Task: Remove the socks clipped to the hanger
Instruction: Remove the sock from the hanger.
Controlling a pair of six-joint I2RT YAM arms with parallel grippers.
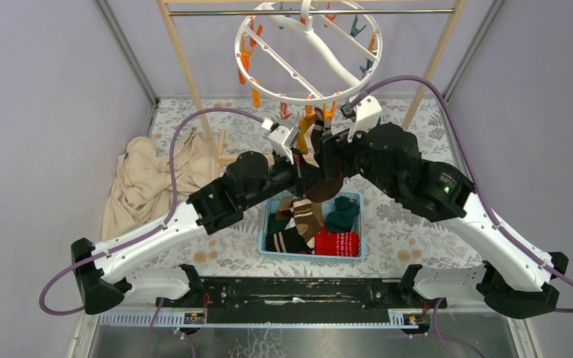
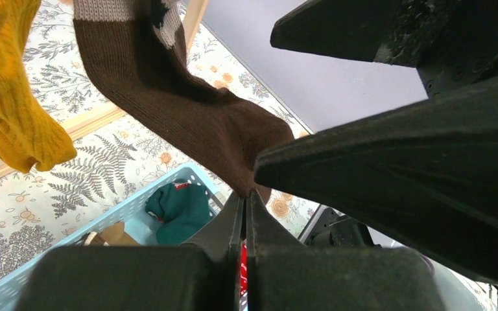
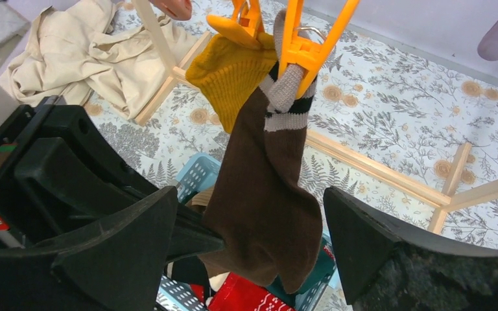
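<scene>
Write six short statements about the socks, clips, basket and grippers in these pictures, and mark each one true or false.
1. The brown sock hangs from an orange clip. True.
2. The mustard sock hangs clipped beside it. True.
3. The right gripper is shut on the mustard sock. False: it is open, with a finger on either side of the brown sock.
4. The left gripper is shut on the brown sock's toe. True.
5. The blue basket is empty. False: it holds socks, among them a red sock and a teal sock.
6. The beige cloth lies in the basket. False: it lies on the table, left of the basket.
</scene>
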